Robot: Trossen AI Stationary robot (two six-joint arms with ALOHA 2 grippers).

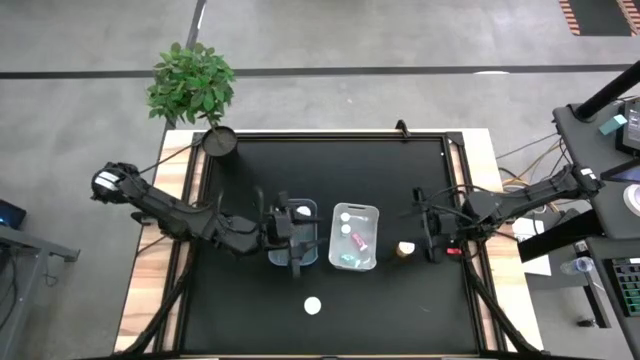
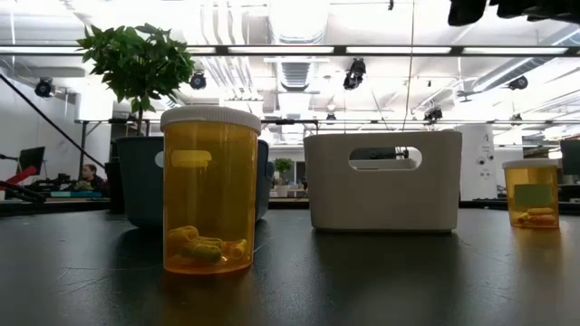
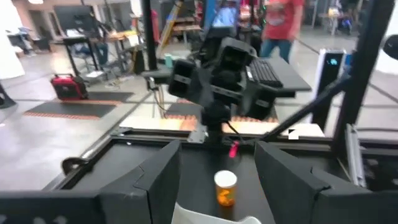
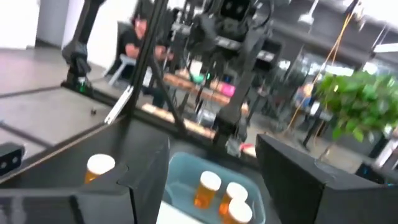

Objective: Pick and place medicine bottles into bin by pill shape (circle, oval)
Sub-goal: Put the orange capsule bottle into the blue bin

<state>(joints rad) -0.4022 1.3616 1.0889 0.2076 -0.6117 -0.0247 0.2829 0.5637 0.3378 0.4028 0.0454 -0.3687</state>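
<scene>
An orange bottle with a white cap (image 1: 405, 249) stands on the black table just right of the white bin (image 1: 372, 212); it also shows in the left wrist view (image 3: 225, 187) and the low view (image 2: 532, 193). Another orange bottle (image 1: 313, 305) stands near the front edge, close in the low view (image 2: 210, 190). My left gripper (image 1: 298, 238) is open and empty over the blue-grey bin (image 1: 312, 205). My right gripper (image 1: 427, 230) is open and empty, beside the right-hand bottle. The blue-grey bin holds orange bottles (image 4: 208, 186). The white bin holds small white-capped, pink and teal bottles (image 1: 358, 243).
A black pot with a green plant (image 1: 218, 140) stands at the table's far left corner. The two bins stand side by side at mid-table. People and workshop equipment show beyond the table in the wrist views.
</scene>
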